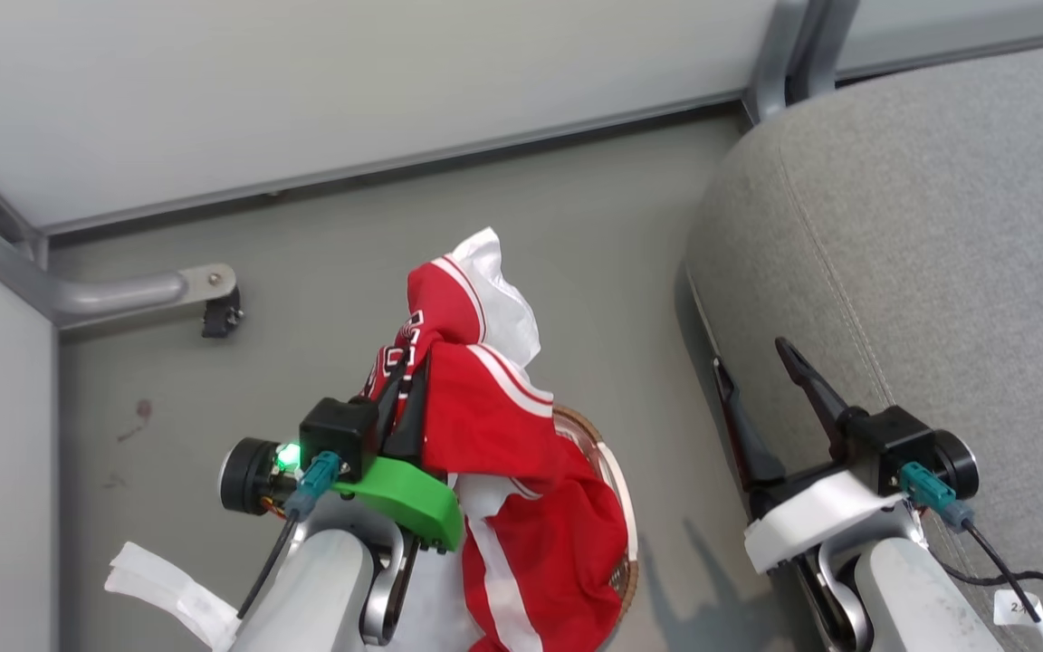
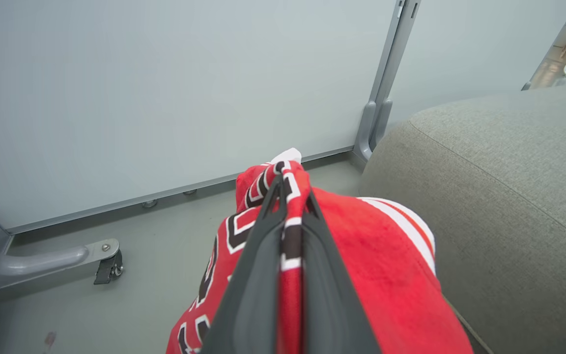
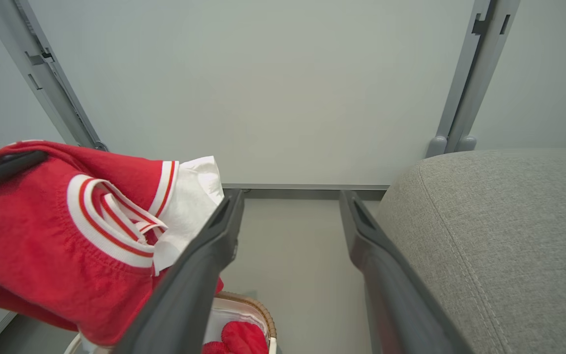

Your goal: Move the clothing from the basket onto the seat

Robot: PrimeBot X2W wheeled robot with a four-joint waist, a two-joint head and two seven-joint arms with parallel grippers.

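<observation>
**Floor** (image 1: 531, 208): smooth, matt grey sheet under both grippers, with a faint reddish stain left of the left gripper (image 2: 293, 189).

**Wall panels** (image 1: 304, 81): pale, flat partitions ahead of both sets of fingertips. They meet at a grey metal post (image 1: 784, 54) ahead of the right gripper (image 1: 751, 355).

**Caster leg** (image 1: 123, 292): rounded grey metal tube ending in a black wheel, ahead and left of the left gripper.

**Seat** (image 1: 938, 254): large cushion in grey woven upholstery with a rounded edge and one stitched seam. It is just right of the right gripper and well right of the left gripper.

**Left gripper**: long dark fingers pressed together, clamped on a fold of the clothing (image 1: 503, 426).

**Clothing**: soft red knit with white striped trim and black-and-white lettering. It is bunched between the left fingers and drapes down from them over the basket (image 1: 617, 471). More red fabric lies inside the basket.

**White cloth** (image 1: 503, 290): thin and crumpled, lying against the red fabric just beyond the left fingertips.

**Basket**: oval, white-walled, with a brown woven rim. It sits below the left gripper and left of the right gripper, and is largely covered by the hanging fabric.

**Right gripper**: fingers spread wide with nothing between them, above the strip of floor between basket and seat.
</observation>
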